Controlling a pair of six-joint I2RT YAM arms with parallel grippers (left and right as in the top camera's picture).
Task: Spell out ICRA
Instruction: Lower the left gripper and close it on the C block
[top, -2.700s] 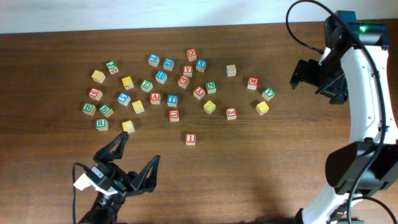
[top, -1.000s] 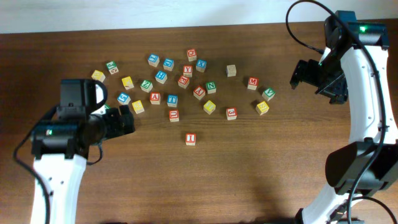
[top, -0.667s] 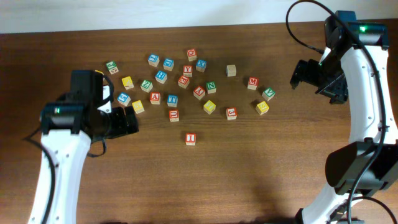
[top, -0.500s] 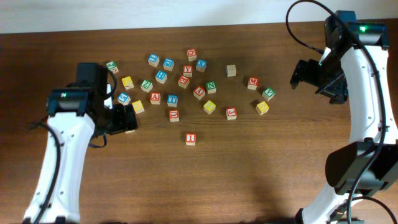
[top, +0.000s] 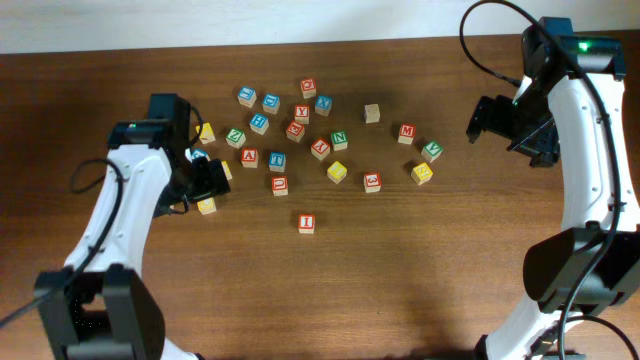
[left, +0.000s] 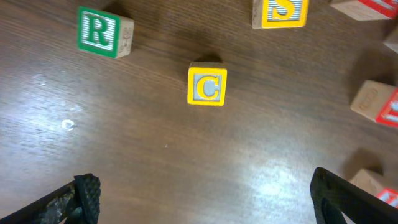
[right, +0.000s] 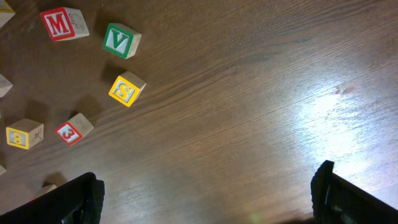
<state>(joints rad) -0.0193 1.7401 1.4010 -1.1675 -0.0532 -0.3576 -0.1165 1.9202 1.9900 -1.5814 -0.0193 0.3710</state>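
Note:
In the left wrist view the yellow-faced C cube (left: 207, 86) lies on the table ahead of my left gripper (left: 205, 191), whose fingers stand wide apart with nothing between them. The green R cube (left: 99, 31) sits up and to the left of it. From overhead, my left gripper (top: 205, 180) hovers over the left side of the cube cluster. The C cube (top: 207, 205) is just below it, and the arm hides the R. The red-printed I cube (top: 306, 223) stands alone nearer the front, and the red A cube (top: 249, 157) is inside the cluster. My right gripper (top: 500, 122) is open at the far right, above bare wood (right: 208, 186).
Many other letter cubes lie scattered across the middle of the table (top: 420, 280). Among them are a red M (right: 60, 23), a green V (right: 120, 39), a yellow S (right: 126, 88) and a red 3 (right: 71, 130). Another yellow S cube (left: 280, 9) lies beyond the C.
My left arm has swung from the left side up and slightly to the left, over the left end of the cube cluster. The right arm and the cubes have not moved.

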